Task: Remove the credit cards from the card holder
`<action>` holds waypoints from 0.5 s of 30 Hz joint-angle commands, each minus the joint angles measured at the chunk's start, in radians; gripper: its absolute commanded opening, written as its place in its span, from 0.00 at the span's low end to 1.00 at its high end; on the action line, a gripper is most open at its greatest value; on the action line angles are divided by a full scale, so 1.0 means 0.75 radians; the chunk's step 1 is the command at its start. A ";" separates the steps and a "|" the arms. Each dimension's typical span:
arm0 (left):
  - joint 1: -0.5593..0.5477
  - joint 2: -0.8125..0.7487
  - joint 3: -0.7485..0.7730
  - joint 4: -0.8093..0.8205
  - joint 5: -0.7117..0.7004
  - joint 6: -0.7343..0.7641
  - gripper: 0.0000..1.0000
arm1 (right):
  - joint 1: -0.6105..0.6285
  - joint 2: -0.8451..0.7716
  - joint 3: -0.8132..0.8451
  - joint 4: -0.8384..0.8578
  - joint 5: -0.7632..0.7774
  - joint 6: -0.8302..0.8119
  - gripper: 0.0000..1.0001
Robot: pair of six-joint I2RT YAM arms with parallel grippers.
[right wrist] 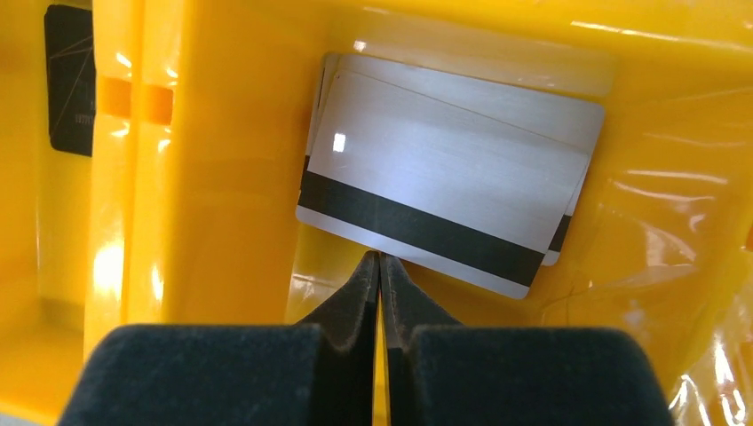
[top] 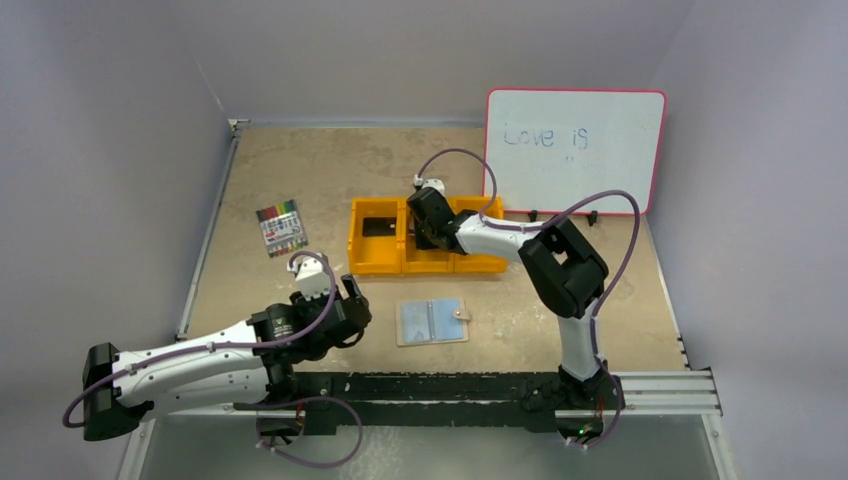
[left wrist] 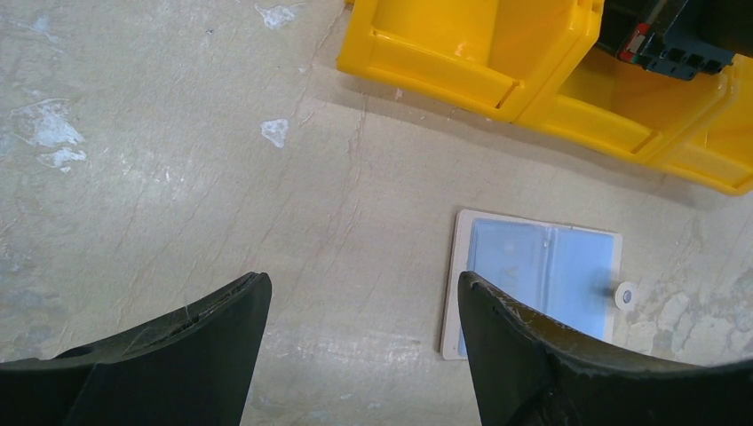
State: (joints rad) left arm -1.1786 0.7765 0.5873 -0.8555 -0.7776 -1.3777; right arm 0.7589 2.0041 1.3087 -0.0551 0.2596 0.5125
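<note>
Nearest the bases, the left hand (left wrist: pixel 364 284) hovers low over the surface (left wrist: pixel 178 177) with its fingers spread wide and nothing between them. Just to its right lies the card holder (left wrist: pixel 542 271), opened flat with the light blue panels up. Its long axis runs left to right, and the tab strap (left wrist: pixel 626 293) is on the side away from this hand. No card edge shows in the pockets, so they may already be empty.

Farther back, the right hand (right wrist: pixel 380 259) is down in the middle compartment of the yellow tray (right wrist: pixel 222 177), well apart from the holder. Its fingers are pressed together, their tip at the near edge of a stack of silver cards (right wrist: pixel 453 169); whether they nip that edge cannot be told. A dark card (right wrist: pixel 67 84) lies in the left compartment. The left arm is plainly nearer for any further reach.
</note>
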 commanded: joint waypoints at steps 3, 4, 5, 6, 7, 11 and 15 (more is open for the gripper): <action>-0.001 -0.018 0.051 -0.007 -0.037 -0.020 0.77 | -0.006 0.013 0.088 -0.028 0.141 -0.008 0.04; -0.001 -0.017 0.051 -0.006 -0.037 -0.019 0.77 | -0.007 0.016 0.096 -0.028 0.142 -0.012 0.04; -0.001 -0.014 0.052 -0.005 -0.037 -0.019 0.77 | -0.008 0.020 0.102 -0.029 0.145 -0.013 0.04; -0.001 -0.012 0.054 -0.003 -0.035 -0.018 0.77 | -0.009 0.024 0.109 -0.031 0.151 -0.018 0.04; -0.001 -0.009 0.056 -0.002 -0.033 -0.017 0.77 | -0.010 0.031 0.121 -0.042 0.154 -0.021 0.04; -0.001 0.001 0.060 0.003 -0.030 -0.010 0.77 | -0.010 0.017 0.112 -0.056 0.179 -0.035 0.04; -0.001 0.012 0.057 0.025 -0.022 -0.001 0.77 | -0.010 -0.015 0.103 -0.072 0.190 -0.068 0.06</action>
State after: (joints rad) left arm -1.1786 0.7799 0.5873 -0.8543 -0.7773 -1.3773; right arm 0.7574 2.0281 1.3647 -0.0914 0.3504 0.4942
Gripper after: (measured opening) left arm 0.768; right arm 0.049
